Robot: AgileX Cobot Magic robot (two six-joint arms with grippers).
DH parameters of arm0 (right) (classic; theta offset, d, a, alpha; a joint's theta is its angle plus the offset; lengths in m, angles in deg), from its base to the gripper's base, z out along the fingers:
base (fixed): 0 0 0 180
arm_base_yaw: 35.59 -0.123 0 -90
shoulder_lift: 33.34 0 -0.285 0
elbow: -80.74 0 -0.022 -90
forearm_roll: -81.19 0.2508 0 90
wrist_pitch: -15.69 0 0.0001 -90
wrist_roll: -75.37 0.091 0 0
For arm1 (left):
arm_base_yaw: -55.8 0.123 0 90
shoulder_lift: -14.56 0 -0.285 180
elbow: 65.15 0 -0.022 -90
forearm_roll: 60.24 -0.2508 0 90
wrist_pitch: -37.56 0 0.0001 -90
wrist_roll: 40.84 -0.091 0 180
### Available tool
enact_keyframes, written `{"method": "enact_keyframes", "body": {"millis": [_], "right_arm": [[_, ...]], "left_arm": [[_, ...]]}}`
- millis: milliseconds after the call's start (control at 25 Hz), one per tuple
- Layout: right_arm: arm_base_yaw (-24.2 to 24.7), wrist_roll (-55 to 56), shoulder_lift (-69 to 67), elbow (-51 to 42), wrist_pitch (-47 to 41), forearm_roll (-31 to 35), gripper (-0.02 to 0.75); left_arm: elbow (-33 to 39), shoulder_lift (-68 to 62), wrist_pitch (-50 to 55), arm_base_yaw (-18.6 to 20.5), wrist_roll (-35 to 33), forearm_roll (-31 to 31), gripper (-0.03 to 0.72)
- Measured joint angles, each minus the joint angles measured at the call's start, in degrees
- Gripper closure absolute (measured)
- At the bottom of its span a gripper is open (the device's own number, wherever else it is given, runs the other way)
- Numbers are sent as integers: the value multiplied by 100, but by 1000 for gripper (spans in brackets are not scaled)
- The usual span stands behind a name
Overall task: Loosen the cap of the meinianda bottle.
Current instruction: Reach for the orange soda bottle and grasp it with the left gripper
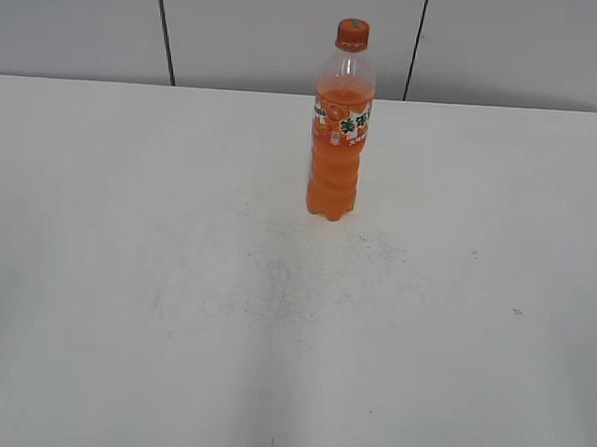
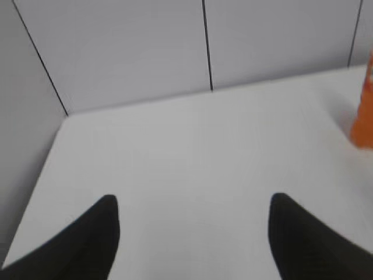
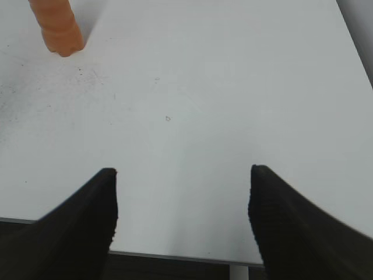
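Observation:
The meinianda bottle (image 1: 337, 150) stands upright on the white table (image 1: 175, 277), toward the back middle, with orange drink and an orange, green and white label. Its small orange cap (image 1: 353, 33) is on top. The bottle's lower part shows at the right edge of the left wrist view (image 2: 362, 111) and at the top left of the right wrist view (image 3: 57, 26). My left gripper (image 2: 192, 204) is open and empty, far from the bottle. My right gripper (image 3: 182, 175) is open and empty over the table's near edge. Neither gripper shows in the exterior view.
Grey wall panels (image 1: 288, 33) with dark seams stand behind the table. The table's front edge (image 3: 175, 256) lies under my right gripper. Faint dark specks mark the table surface (image 1: 275, 282) in front of the bottle.

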Motion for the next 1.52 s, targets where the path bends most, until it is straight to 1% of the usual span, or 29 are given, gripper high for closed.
{"method": "enact_keyframes", "body": {"millis": [80,160,240,400,560,640,680,720,760,800,840,920,1000,1040,1120,1160,1200,1280,1360,1520], "right_arm": [[0,5,0,0,0,11,214],[0,38,0,0,0,24,214],[0,79,0,0,0,79,214],[0,105,0,0,0,205,214],[0,110,0,0,0,231,214],[0,110,0,0,0,237,214],[0,110,0,0,0,237,214],[0,110,0,0,0,237,214],[0,110,0,0,0,242,214],[0,110,0,0,0,242,214],[0,110,0,0,0,247,214],[0,110,0,0,0,254,214],[0,110,0,0,0,254,214],[0,110,0,0,0,254,214],[0,110,0,0,0,254,214],[0,110,0,0,0,254,214],[0,110,0,0,0,254,214],[0,110,0,0,0,254,214],[0,110,0,0,0,254,214],[0,110,0,0,0,254,214]], "left_arm": [[1,-633,-743,0,37,-79,167],[1,-1326,-1702,0,47,-92,164],[-1,-2098,-2911,0,54,23,164],[-13,-4010,-4750,0,56,362,165],[-39,-5384,-5621,0,61,299,169],[-128,-5967,-5878,0,116,76,170],[-183,-6194,-6024,0,207,-184,171],[-225,-6453,-6183,0,443,-594,171],[-256,-6694,-6426,0,852,-1091,171],[-282,-6936,-6734,6,1439,-1611,171],[-332,-7146,-7036,32,2013,-2370,171],[-521,-7718,-7965,165,3500,-4034,171],[-921,-8312,-8901,312,4573,-5857,171],[-1167,-8628,-9315,355,4974,-6637,171],[-1650,-9173,-9908,361,5482,-7747,171],[-1909,-9440,-10096,343,5668,-8153,171],[-2111,-9684,-10278,304,5806,-8424,171],[-2562,-10088,-10505,206,5928,-8645,171],[-2934,-10482,-10662,44,5980,-8731,171],[-3558,-11143,-10732,-425,5991,-8789,169]]}}
